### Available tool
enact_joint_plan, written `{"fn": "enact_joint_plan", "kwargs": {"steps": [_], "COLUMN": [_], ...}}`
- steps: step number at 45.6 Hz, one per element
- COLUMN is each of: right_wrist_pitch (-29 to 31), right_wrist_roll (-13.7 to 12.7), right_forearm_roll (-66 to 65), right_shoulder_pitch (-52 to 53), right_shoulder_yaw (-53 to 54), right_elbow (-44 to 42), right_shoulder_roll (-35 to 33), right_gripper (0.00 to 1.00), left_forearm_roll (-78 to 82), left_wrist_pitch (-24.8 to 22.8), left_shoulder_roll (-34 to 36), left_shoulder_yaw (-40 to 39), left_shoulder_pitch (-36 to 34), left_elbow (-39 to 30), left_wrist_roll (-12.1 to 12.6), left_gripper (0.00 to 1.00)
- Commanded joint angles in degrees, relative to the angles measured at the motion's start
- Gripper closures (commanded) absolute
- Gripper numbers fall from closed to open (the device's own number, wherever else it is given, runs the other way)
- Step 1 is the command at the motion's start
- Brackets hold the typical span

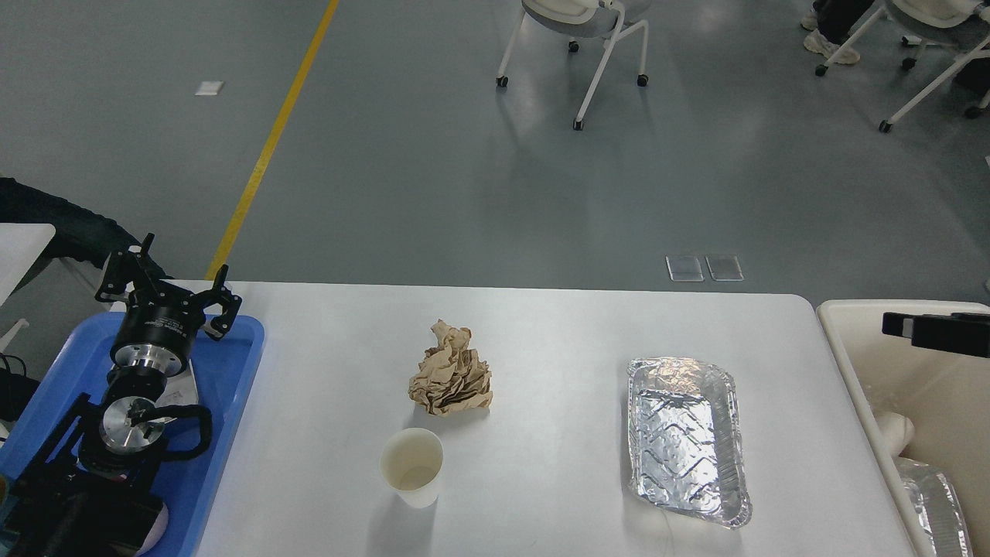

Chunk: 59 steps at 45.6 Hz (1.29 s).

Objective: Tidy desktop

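The white desktop (557,333) carries a crumpled brown paper ball (451,381) at its middle, a white paper cup (412,466) standing upright just in front of it, and an empty foil tray (688,437) to the right. My left gripper (166,280) is open and empty, its fingers spread, above the far end of the blue tray (240,363) at the left. My right gripper (897,323) shows only as a dark bar above the cream bin (843,340); its fingers cannot be told apart.
The blue tray lies along the desk's left edge under my left arm. The cream bin stands off the right edge and holds a foil container (936,503) and a white object (893,429). Chairs (588,31) stand on the floor beyond.
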Motion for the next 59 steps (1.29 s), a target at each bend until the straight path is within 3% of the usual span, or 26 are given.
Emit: {"fn": "enact_joint_plan", "kwargs": {"steps": [1, 12, 20, 24, 35, 43, 59], "right_wrist_pitch": [0.1, 0.1, -0.6, -1.4, -8.3, -16.6, -27.3], "right_wrist_roll": [-0.5, -1.7, -1.8, -1.9, -4.3, -4.5, -4.4], "right_forearm_roll": [-0.4, 1.2, 19.6, 21.5, 25.6, 30.5, 34.7], "right_shoulder_pitch": [0.3, 0.4, -0.4, -0.4, -0.5, -0.6, -3.1], "right_shoulder_yaw": [-3.3, -7.6, -11.1, -15.0, -26.0, -31.0, -36.0], "right_elbow": [-0.4, -0.2, -0.1, -0.1, 1.2, 2.5, 6.3], "right_shoulder_roll": [4.0, 6.9, 7.3, 6.7, 5.8, 6.8, 11.5], "right_gripper": [0.0, 0.0, 0.0, 0.0, 0.0, 0.0, 0.0], "left_forearm_roll": [0.0, -0.1, -0.1, -0.1, -0.1, -0.1, -0.1], "left_wrist_pitch": [-0.1, 0.0, 0.0, 0.4, 1.3, 1.3, 1.7], "left_shoulder_roll": [0.1, 0.1, 0.1, 0.1, 0.2, 0.4, 0.2], "left_shoulder_yaw": [0.1, 0.9, 1.1, 2.1, 2.9, 3.2, 3.3], "left_shoulder_pitch": [-0.1, -0.1, 0.0, -0.1, -0.5, -0.4, -0.1], "left_elbow": [0.0, 0.1, 0.2, 0.2, 0.2, 0.2, 0.2], "left_wrist_roll": [0.1, 0.5, 0.8, 0.7, 0.9, 0.9, 1.0], "left_gripper": [0.03, 0.03, 0.03, 0.03, 0.03, 0.03, 0.03]}}
